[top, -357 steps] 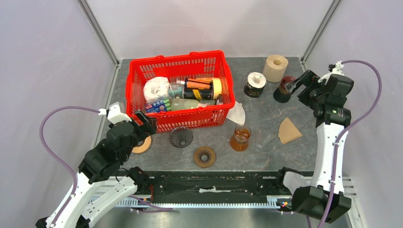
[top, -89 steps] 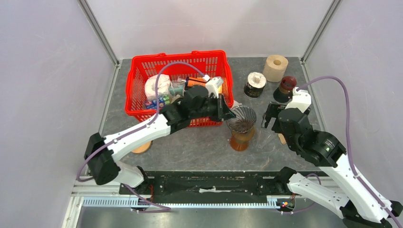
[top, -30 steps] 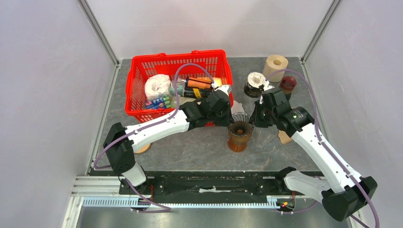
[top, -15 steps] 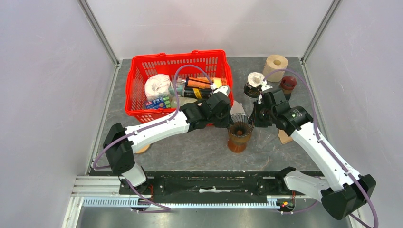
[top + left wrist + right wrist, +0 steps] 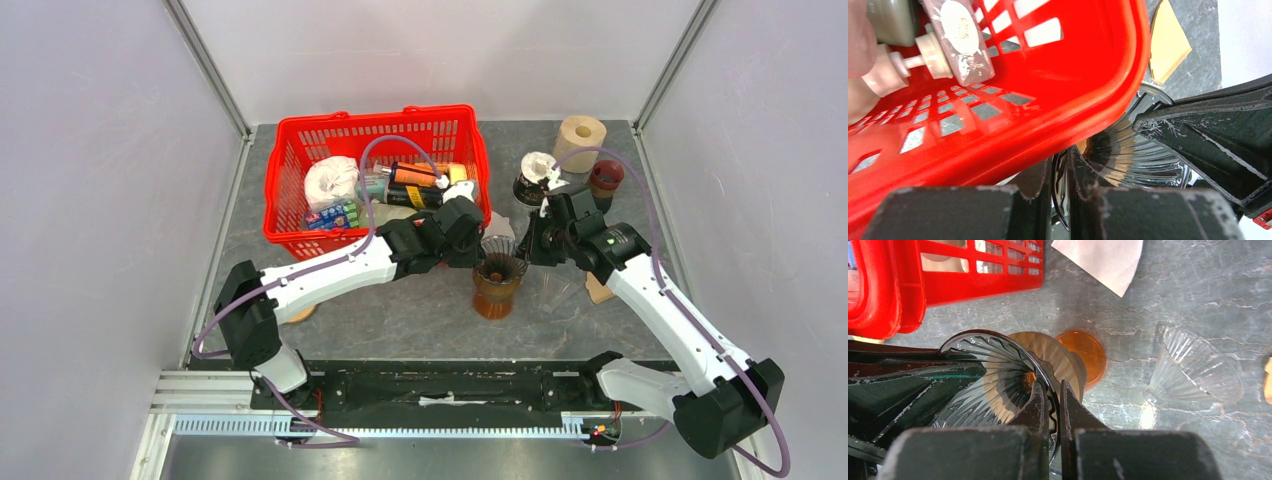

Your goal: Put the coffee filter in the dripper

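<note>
Presently the dripper (image 5: 498, 262) is seen atop an amber glass (image 5: 491, 298), its rim pinched from both sides: left gripper (image 5: 1059, 175) and right gripper (image 5: 1050, 405) are each clamped on it, jaws nearly together. A white coffee filter (image 5: 1100, 257) is laid flat on the table (image 5: 400, 310) just beyond, by the red basket (image 5: 380, 135) corner, apart from the dripper. A tan filter (image 5: 1168, 42) and a clear 2nd dripper (image 5: 1198, 367) are found to the right, partly covered by the right arm in the top view.

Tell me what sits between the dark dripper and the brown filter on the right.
A clear ribbed glass cone lying on its side, right of the dark dripper; clearest in the right wrist view.
</note>
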